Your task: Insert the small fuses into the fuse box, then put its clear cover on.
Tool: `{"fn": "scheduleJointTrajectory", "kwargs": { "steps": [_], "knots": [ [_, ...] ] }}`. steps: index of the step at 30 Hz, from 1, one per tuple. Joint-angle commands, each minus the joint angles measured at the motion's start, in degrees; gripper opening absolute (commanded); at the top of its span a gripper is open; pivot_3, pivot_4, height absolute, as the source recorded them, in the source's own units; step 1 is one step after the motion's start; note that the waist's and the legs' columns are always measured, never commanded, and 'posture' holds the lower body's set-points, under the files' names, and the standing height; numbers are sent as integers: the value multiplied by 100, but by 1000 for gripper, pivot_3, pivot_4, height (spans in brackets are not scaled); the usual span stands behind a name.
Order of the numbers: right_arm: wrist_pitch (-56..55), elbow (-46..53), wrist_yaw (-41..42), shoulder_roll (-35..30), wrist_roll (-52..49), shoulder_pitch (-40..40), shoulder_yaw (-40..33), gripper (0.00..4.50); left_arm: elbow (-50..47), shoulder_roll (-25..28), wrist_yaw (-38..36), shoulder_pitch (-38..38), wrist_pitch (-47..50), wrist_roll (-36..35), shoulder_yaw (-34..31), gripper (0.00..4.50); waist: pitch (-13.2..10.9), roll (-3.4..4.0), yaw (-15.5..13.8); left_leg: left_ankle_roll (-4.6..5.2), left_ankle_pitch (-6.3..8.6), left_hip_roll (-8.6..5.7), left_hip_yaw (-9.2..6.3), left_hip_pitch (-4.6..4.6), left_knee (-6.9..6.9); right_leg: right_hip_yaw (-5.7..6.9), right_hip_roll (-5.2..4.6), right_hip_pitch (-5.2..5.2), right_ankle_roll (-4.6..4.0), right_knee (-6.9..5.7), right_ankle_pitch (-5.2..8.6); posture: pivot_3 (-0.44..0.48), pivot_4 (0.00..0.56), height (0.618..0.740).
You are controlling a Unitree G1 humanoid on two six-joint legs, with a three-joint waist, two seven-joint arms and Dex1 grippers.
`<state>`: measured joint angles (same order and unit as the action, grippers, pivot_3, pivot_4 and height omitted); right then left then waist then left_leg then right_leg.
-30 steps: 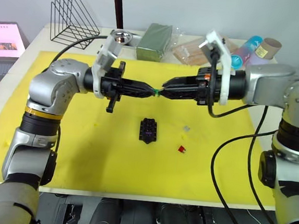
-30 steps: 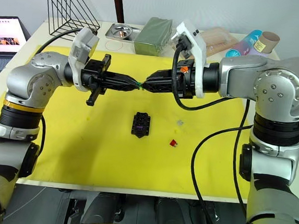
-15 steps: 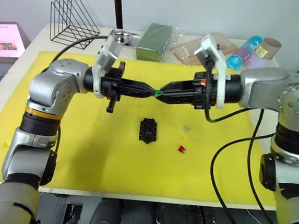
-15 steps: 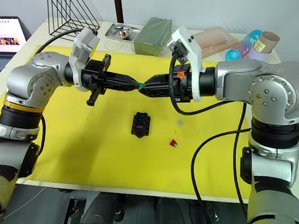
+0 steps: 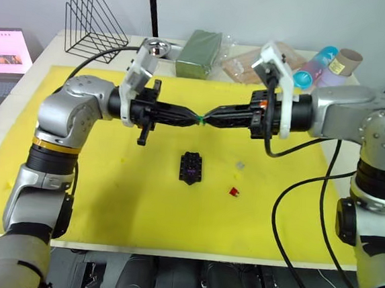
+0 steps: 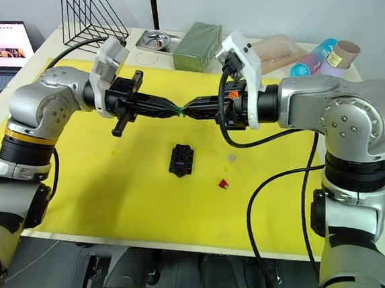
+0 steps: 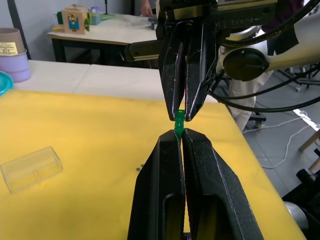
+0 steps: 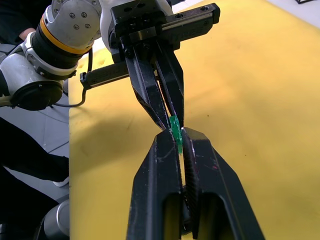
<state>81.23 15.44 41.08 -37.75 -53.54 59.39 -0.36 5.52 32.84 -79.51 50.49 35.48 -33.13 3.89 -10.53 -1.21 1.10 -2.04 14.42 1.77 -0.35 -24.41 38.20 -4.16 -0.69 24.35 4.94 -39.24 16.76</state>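
Observation:
My two grippers meet tip to tip above the yellow mat, with a green fuse between them. The left gripper is shut on one end of it. The right gripper is shut on the other end, as the right wrist view shows at the green fuse. Below them on the mat lies the black fuse box with a purple fuse in its top. A pale grey fuse and a red fuse lie loose to its right. The clear cover rests on the mat in the left wrist view.
Along the table's back edge stand a black wire rack, a steel dish, a dark green block, a clear bag of sticks and some tubes. A screen sits off the table's left.
The right gripper's fingers have drawn together onto the green fuse held by the left gripper. The left arm has stayed where it was.

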Motion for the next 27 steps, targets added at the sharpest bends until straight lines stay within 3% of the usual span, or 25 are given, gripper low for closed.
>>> {"fn": "scheduleJointTrajectory", "kwargs": {
  "steps": [1, 9, 12, 19, 23, 27],
  "knots": [
    [-110, 118, 66, -63, 1, 24, -12, 28, -121, -27, 57, 170, -58, -28, -48, 0, 0, 0, 0, 0, 0, 0, 0, 0, 0, 0, 0, 0, 0, 0, 0, 0, 150, 740],
    [-184, 256, 147, -120, 50, 1, 68, 28, -44, 134, 325, 288, 204, 414, 340, 0, 0, -1, -6, 0, 0, -2, 0, -1, 0, 0, 0, 0, 0, 1, 0, 0, 150, 740],
    [-583, 396, 352, -302, 359, -104, 427, 0, -43, 256, 222, 215, 87, 570, 470, 701, -1, 0, 3, 0, 0, -1, 0, -1, -1, -1, 1, 0, 0, 2, 0, 0, 150, 740],
    [-2491, 570, 1133, -466, 1510, -799, 1332, 0, -35, 945, -325, -598, -711, 1255, 949, 2990, -1, 1, 115, 1, 0, 2, 0, 1, -7, -1, 8, 3, -1, 5, 1, 0, 150, 740],
    [-3200, 425, 1322, -397, 2063, -1069, 1678, 0, 120, 1077, -321, -890, -1026, 1547, 1028, 4280, -2, 0, 124, 1, 0, 2, 1, -1, -5, -2, 6, 3, -1, 5, 1, 0, 150, 740],
    [-3555, 347, 1484, -340, 2418, -1327, 1925, 0, 56, 1064, -247, -1032, -1111, 1685, 1055, 4444, -2, 0, 115, 1, 0, 2, 0, -3, -3, -1, 4, 3, -1, 5, 1, 0, 150, 740]
  ]
}}
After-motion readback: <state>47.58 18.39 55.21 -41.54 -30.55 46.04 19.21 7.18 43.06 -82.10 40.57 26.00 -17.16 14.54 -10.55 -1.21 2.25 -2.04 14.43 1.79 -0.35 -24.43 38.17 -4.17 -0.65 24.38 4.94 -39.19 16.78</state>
